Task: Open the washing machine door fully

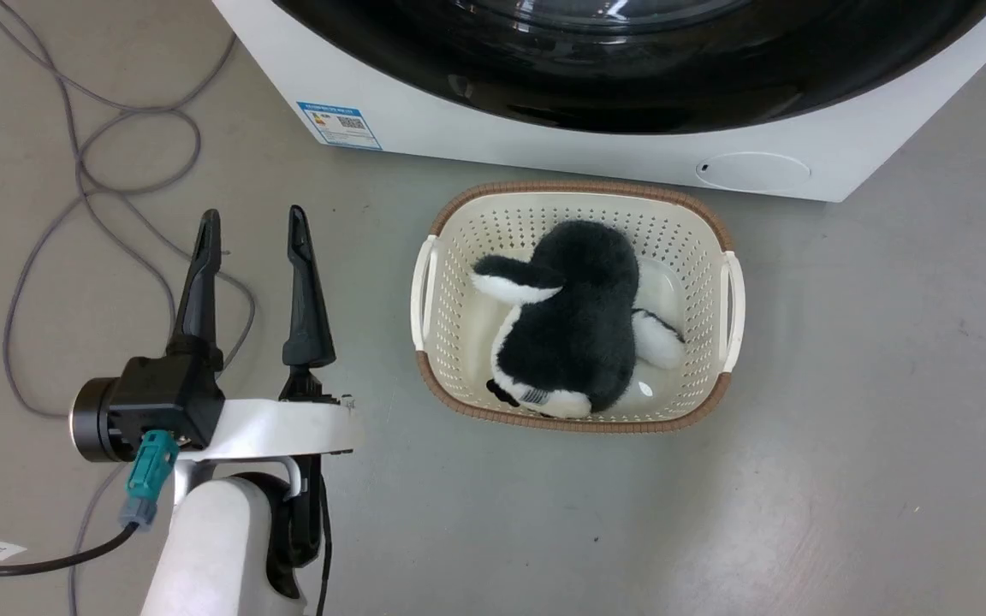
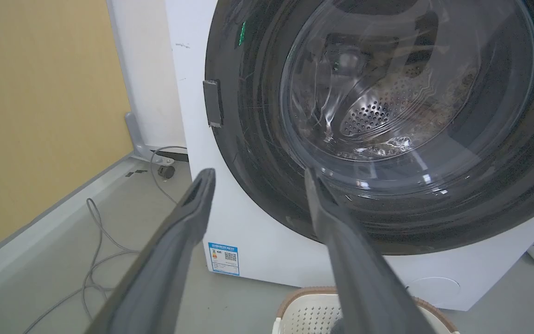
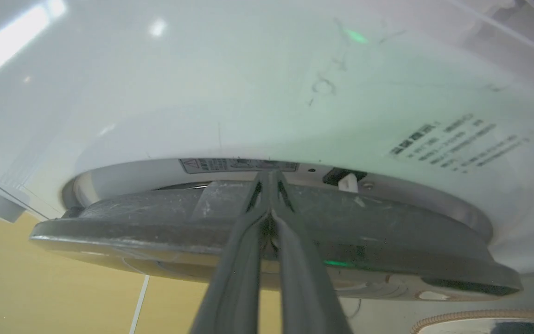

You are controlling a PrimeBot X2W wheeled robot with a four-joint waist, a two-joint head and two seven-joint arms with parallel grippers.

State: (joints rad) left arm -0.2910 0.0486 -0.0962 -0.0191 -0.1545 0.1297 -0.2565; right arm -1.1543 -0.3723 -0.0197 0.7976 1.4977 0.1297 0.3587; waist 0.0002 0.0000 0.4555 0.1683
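— Where's the washing machine door (image 2: 248,153) at?
— On the front of the washing machine (image 1: 459,128), right behind the basket (image 1: 574,186) with the soft toy (image 1: 583,316). It's barely off the front: a thin gap shows along its edge, no more
— And the claws?
— The right claw (image 3: 269,178) is pinched shut with nothing in it, tips set at that gap behind the door's rim. The left claw (image 1: 253,214) hangs spread wide and empty over the floor, well apart from the door
— So what's left?
— Nearly all of it, I'd say. The whole swing outward is yet to come
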